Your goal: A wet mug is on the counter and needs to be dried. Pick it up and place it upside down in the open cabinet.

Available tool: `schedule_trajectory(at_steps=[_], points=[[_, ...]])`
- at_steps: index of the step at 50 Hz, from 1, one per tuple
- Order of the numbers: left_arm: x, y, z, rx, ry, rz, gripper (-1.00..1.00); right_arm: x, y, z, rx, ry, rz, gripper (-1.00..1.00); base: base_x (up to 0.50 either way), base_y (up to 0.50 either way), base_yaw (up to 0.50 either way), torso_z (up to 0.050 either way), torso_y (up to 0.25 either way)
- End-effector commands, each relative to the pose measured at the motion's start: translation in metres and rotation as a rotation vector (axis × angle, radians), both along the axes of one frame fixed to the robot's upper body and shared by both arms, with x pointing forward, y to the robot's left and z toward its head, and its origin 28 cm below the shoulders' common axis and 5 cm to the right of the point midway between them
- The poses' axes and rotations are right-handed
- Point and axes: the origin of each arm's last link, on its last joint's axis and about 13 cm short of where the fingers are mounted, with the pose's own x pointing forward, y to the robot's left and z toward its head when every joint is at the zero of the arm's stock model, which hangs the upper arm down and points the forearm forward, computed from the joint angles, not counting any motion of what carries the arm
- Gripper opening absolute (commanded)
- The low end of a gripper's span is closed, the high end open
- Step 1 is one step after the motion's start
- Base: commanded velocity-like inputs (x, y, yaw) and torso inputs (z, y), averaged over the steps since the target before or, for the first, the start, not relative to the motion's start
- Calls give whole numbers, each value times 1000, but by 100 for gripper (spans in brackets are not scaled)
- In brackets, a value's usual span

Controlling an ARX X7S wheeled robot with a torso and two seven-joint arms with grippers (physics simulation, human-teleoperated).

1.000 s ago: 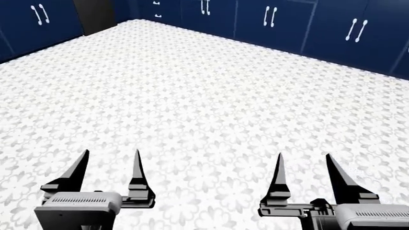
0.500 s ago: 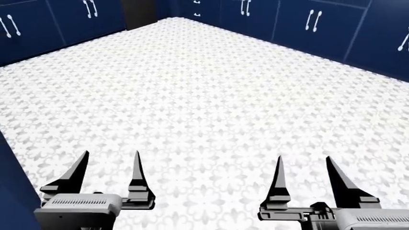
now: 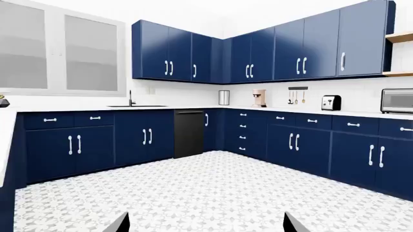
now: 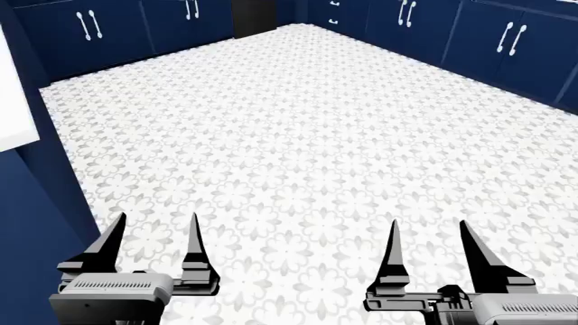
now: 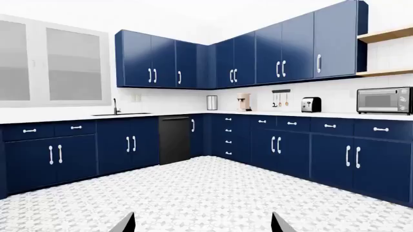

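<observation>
1. Below both arms, the patterned floor (image 4: 298, 135) fills the head view, ringed by navy doors (image 5: 125, 150)
2. Along the walls runs the white counter (image 5: 77, 118), carrying a microwave (image 5: 384, 100), toaster (image 5: 311, 104) and coffee maker (image 5: 243, 102)
3. Left gripper (image 4: 153, 238) and right gripper (image 4: 431, 245) hang over the floor, jaws spread wide, each empty
4. No view shows the mug
</observation>
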Motion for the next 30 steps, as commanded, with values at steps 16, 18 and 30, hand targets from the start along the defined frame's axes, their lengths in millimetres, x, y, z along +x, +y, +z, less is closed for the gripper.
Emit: schedule_trajectory(at_steps=[16,18,30], points=[[0,0,0,-1,1,2,100,-1,0,0,-1,0,1,100,0,0,500,0,0],[0,0,0,-1,1,2,100,-1,0,0,-1,0,1,100,0,0,500,0,0],[0,0,0,0,-1,4,100,0,0,0,-2,-1,1,100,0,0,500,0,0]])
